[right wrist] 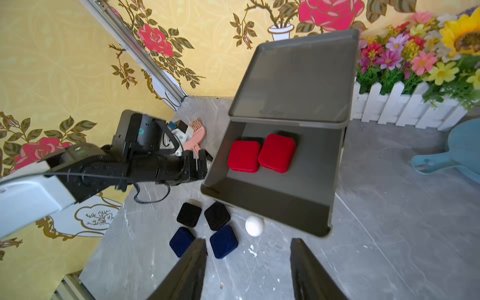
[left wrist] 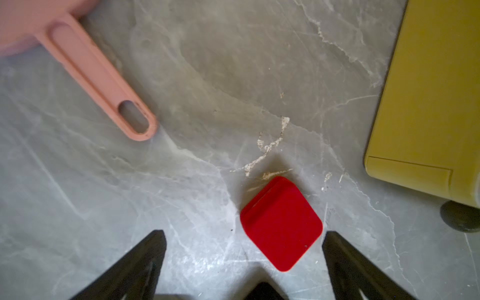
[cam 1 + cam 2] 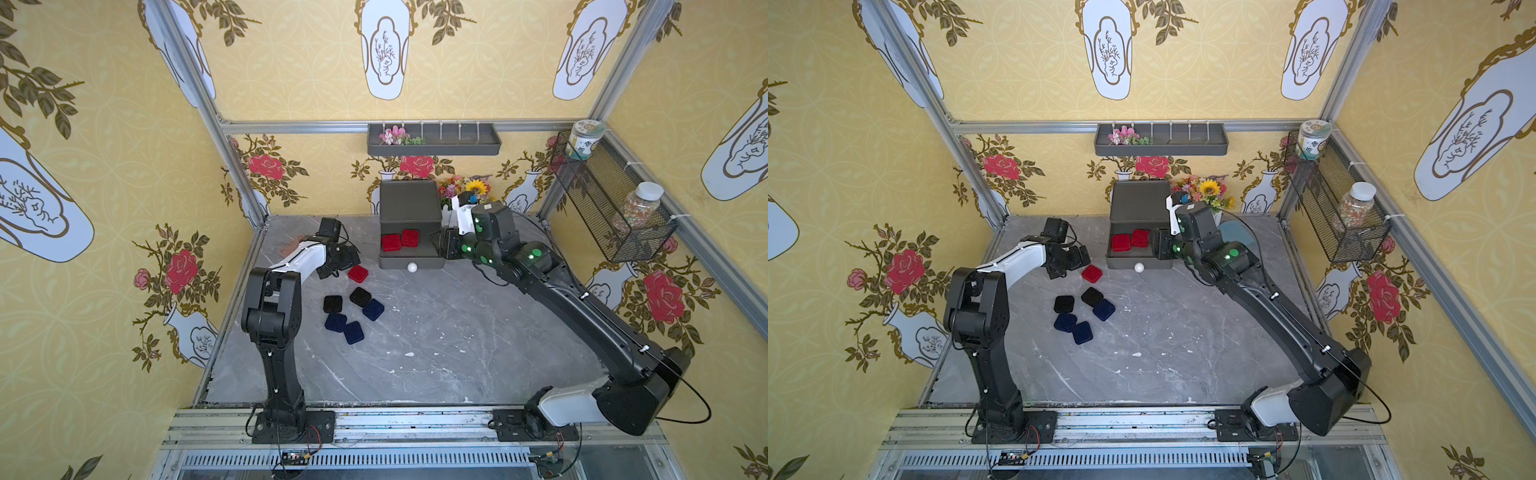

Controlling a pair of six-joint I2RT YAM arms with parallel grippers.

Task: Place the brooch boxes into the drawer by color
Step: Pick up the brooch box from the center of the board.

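The left gripper point(image 2: 244, 233) has its jaws spread wide and empty; a loose red box point(image 2: 281, 224) lies on the table point(image 2: 233, 78) below it, within the gap and close beside one finger (whether it touches that finger I cannot tell). The box is nearly square, so no long axis shows; it sits cornerwise, one corner pointing back toward the gripper's palm, the opposite corner away from it. Ahead of the fingertips, off to one side, lies a pink dustpan handle point(image 2: 104, 85); off to the other side stands the chest point(image 2: 428, 104), its olive-yellow tier showing. The right gripper point(image 1: 248, 240) has its jaws partly apart with nothing between them; ahead of it the dark grey drawer point(image 1: 272, 197) stands pulled out, its white knob point(image 1: 254, 226) nearest the fingertips; two red boxes point(image 1: 244, 155) lie flat inside, side by side, beyond the knob. Two black boxes point(image 3: 333, 304) and three navy boxes point(image 3: 354, 332) cluster on the table, well apart from the right gripper.
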